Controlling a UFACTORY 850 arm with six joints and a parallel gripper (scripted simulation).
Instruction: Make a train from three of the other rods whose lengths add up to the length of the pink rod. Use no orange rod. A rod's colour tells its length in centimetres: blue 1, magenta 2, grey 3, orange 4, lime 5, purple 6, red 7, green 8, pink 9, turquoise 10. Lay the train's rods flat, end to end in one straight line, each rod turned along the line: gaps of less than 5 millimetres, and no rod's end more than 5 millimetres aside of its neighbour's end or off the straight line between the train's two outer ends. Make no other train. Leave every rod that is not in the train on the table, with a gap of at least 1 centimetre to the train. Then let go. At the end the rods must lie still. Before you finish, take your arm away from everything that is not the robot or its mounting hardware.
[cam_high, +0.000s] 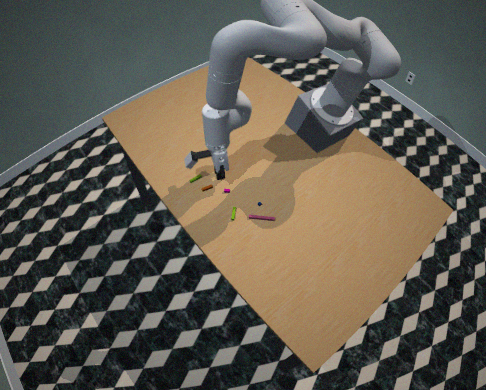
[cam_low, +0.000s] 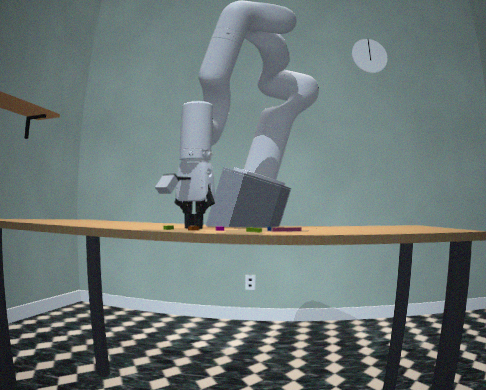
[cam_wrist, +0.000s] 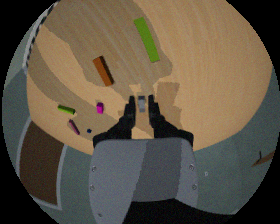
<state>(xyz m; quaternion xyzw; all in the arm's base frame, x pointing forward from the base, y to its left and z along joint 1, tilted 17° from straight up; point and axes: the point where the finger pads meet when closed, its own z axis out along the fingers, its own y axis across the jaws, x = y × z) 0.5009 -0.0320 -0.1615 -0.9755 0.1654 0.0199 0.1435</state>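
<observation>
My gripper (cam_high: 220, 176) (cam_low: 194, 225) (cam_wrist: 141, 101) points down low over the table, fingers partly open. The short grey rod (cam_wrist: 141, 106) shows between the fingertips in the wrist view, with a space on each side. The pink rod (cam_high: 262, 217) (cam_low: 287, 229) (cam_wrist: 74, 127) lies apart. One lime rod (cam_high: 233, 213) (cam_low: 254, 230) (cam_wrist: 66, 109) lies beside it. The small blue rod (cam_high: 259, 204) (cam_low: 269, 229) (cam_wrist: 89, 131) is behind pink. The magenta rod (cam_high: 227, 190) (cam_low: 220, 228) (cam_wrist: 100, 108) lies near my gripper. No rods touch.
Another lime rod (cam_high: 195, 178) (cam_low: 168, 227) (cam_wrist: 147, 40) and an orange rod (cam_high: 207, 188) (cam_low: 193, 228) (cam_wrist: 103, 71) lie on the side of the gripper towards the table's near left edge. The table (cam_high: 320, 280) carries the arm's grey base block (cam_high: 320, 122) at the back.
</observation>
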